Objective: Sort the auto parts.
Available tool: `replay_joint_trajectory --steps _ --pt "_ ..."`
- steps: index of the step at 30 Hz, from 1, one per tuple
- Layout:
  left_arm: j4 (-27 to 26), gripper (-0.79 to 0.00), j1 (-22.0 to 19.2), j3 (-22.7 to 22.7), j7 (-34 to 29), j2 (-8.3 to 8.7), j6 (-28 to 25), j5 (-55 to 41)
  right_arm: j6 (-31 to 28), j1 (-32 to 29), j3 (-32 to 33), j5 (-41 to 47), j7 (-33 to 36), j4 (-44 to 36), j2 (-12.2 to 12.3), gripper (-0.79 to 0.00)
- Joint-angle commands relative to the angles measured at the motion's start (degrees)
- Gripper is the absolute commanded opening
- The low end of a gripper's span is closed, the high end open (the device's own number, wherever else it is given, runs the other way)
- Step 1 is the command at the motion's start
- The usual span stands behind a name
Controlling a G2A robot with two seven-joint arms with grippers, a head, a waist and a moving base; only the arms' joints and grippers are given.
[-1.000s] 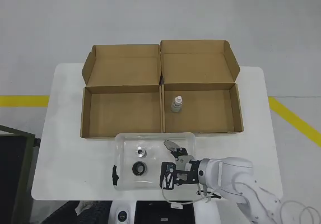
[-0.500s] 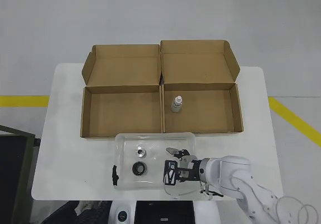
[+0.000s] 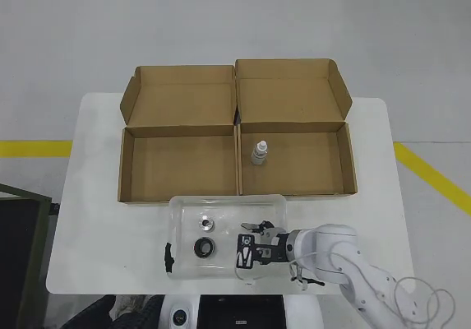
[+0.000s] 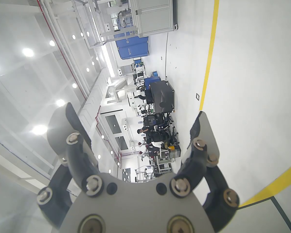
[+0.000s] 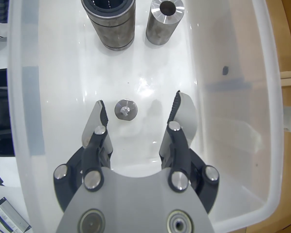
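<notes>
Table: a white table with round corners [image 3: 95, 164] stands on a pale grey floor [image 3: 38, 49].
Floor lines: a yellow tape stripe [image 3: 21, 148] runs off from the table at 9 o'clock. Another one runs off at 3 o'clock.
Boxes: 2 open boxes sit side by side at 12 o'clock on the table, with their lids up. They are the left brown cardboard box [image 3: 182, 164] and the right brown cardboard box [image 3: 301, 164], and they touch.
White part: a small white bottle-shaped part [image 3: 259, 151] stands in the right box at its 9 o'clock side, near the wall the 2 boxes share.
Bin: a clear plastic bin [image 5: 233, 98] sits at 6 o'clock on the table, just beside the boxes.
Big part: a big dark metal tube with a black ring inside [image 5: 109, 13] stands upright at 8 o'clock in the bin.
Middle part: a shiny steel tube with a small hole [image 5: 164, 20] stands upright at 10 o'clock in the bin, just beside the big tube but apart from it.
Small part: a small round steel knob [image 5: 126, 109] lies on the bin floor between the right gripper's fingers. It is nearer one finger and touches neither.
Right gripper: the right gripper [image 5: 140, 100] is down in the bin near its middle. Its fingers are spread wide and it holds nothing.
Left gripper: the left gripper [image 4: 135, 115] points out at the room. Its fingers are spread wide and it holds nothing.
Room: there is a shiny white floor [image 4: 252, 73] with a yellow line [image 4: 209, 56], a metal frame booth with see-through walls [image 4: 135, 5], a blue box [image 4: 133, 47] and round ceiling lights [image 4: 27, 52].
Black piece: a small black piece [image 3: 168, 257] lies on the table at 8 o'clock of the bin, just outside its wall.
</notes>
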Motion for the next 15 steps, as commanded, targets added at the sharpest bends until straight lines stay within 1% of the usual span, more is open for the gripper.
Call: replay_joint_trajectory --steps 1,8,11,13,14,15 --pt "0.0 0.000 0.0 0.0 0.0 0.00 0.0 0.0 0.0 0.4 -0.4 0.3 0.5 0.4 -0.1 -0.397" --pt "0.0 0.000 0.0 0.0 0.0 0.00 0.0 0.0 -0.1 1.4 -1.7 1.3 1.5 1.6 -0.2 -0.446" --pt "0.0 0.000 0.0 0.0 0.0 0.00 0.0 0.0 -0.2 1.8 -2.3 1.8 1.8 2.1 -0.2 -0.539" --pt "0.0 0.000 0.0 0.0 0.0 0.00 0.0 0.0 -0.2 2.1 -2.6 2.2 2.0 2.3 -0.2 -0.650" --pt "0.0 0.000 0.0 0.0 0.0 0.00 0.0 0.0 -0.3 2.2 -2.7 2.4 2.1 2.3 -0.3 -0.730" --pt "0.0 0.000 0.0 0.0 0.0 0.00 0.0 0.0 -0.3 2.4 -2.9 2.5 2.2 2.4 -0.3 -0.785"
